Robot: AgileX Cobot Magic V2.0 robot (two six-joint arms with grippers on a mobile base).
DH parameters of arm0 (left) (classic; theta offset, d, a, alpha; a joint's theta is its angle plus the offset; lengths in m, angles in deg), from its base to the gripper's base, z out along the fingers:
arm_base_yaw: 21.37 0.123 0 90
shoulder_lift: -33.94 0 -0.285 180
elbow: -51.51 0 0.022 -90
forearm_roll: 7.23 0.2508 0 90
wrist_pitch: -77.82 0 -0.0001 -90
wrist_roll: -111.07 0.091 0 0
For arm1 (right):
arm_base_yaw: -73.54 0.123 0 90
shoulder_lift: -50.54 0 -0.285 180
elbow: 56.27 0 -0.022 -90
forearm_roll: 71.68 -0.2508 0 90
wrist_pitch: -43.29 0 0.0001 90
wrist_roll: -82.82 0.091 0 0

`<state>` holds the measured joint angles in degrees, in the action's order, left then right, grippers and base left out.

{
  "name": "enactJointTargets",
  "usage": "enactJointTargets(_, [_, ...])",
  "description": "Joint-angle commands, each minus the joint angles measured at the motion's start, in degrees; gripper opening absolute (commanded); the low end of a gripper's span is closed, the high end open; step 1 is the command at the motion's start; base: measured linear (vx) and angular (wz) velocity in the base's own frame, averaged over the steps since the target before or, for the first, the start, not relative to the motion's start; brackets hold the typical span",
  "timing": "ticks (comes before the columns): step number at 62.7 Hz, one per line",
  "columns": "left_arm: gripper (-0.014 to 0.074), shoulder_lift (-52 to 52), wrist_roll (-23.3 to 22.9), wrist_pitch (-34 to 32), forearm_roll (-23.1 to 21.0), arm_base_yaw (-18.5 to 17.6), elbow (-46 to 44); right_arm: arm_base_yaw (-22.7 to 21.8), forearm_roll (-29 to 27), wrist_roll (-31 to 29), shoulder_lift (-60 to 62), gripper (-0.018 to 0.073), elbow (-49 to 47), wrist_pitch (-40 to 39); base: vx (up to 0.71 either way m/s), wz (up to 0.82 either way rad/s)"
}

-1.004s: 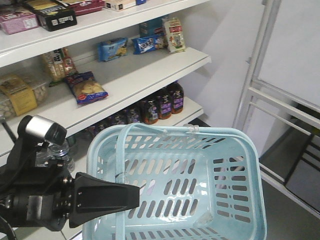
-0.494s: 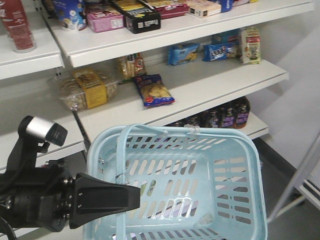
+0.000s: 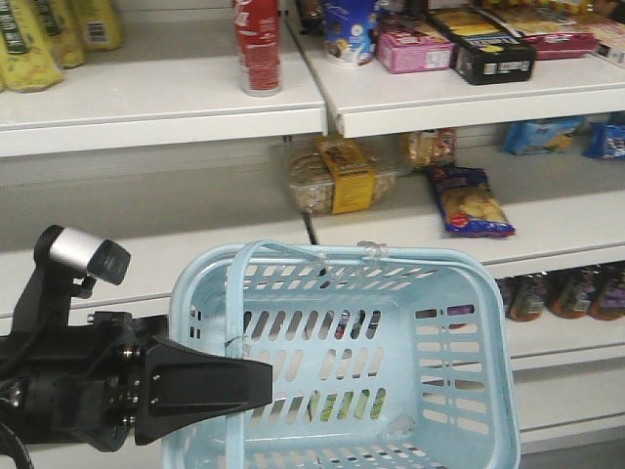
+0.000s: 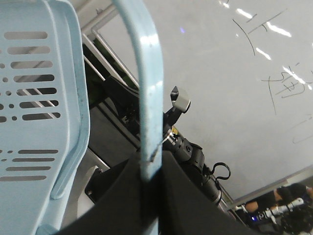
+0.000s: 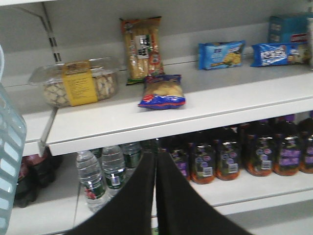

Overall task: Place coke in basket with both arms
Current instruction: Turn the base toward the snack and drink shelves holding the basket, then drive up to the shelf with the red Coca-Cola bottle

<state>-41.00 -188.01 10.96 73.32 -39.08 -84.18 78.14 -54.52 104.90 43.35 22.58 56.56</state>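
From the front, your left hand [image 3: 250, 383] reaches over the near left rim of the empty basket [image 3: 493, 332], which hangs in the air in front of the shelving. The coke bottle [image 3: 257, 44] stands upright on the top tabletop [image 3: 146, 98], close to that board's right edge and just left of a blue cup [image 3: 350, 29]. It is well above the basket. Your right hand does not show here.

In the left wrist view the thin handle [image 4: 146, 83] runs down between the jaws, so that hand is clamped on it.

In the right wrist view your right hand [image 5: 155, 193] has its jaws pressed together with nothing between them. It faces the middle tabletop [image 5: 234, 105] and a snack bag [image 5: 161, 92], with no coke in sight.

Mind these risks: you must raise and spread the right hand before reaching, or it will only push the bottle. A tall bottle near a board edge tips easily. The basket hangs from one thin hoop, so I expect it to swing or slip if you move fast
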Motion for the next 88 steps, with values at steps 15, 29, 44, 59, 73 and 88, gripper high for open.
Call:
enactJointTargets(15, [-0.0007, 1.35, 0.11, -12.27, -5.22, 0.28, -1.41, 0.06, 0.86, -0.34, 1.03, -0.0005, 0.59, -4.07, 0.03, 0.54])
enactJointTargets(29, [-0.0006, 1.35, 0.11, -12.27, -5.23, 0.28, -1.41, 0.06, 0.86, -0.34, 1.03, -0.0005, 0.59, -4.07, 0.03, 0.42])
enactJointTargets(44, [-0.0006, 1.35, 0.11, -12.27, -5.23, 0.28, -1.41, 0.06, 0.86, -0.34, 1.03, -0.0005, 0.59, -4.07, 0.03, 0.44])
enactJointTargets(59, [-0.0006, 1.35, 0.11, -12.27, -5.23, 0.28, -1.41, 0.06, 0.86, -0.34, 1.03, -0.0005, 0.59, -4.07, 0.05, 0.54])
enactJointTargets(73, [-0.0006, 1.35, 0.11, -12.27, -5.23, 0.28, -1.41, 0.06, 0.86, -0.34, 1.03, -0.0005, 0.59, -4.07, 0.07, 0.47])
enactJointTargets(88, [-0.0006, 1.35, 0.11, -12.27, -5.23, 0.28, -1.41, 0.06, 0.86, -0.34, 1.03, -0.0005, 0.59, -4.07, 0.08, 0.26])
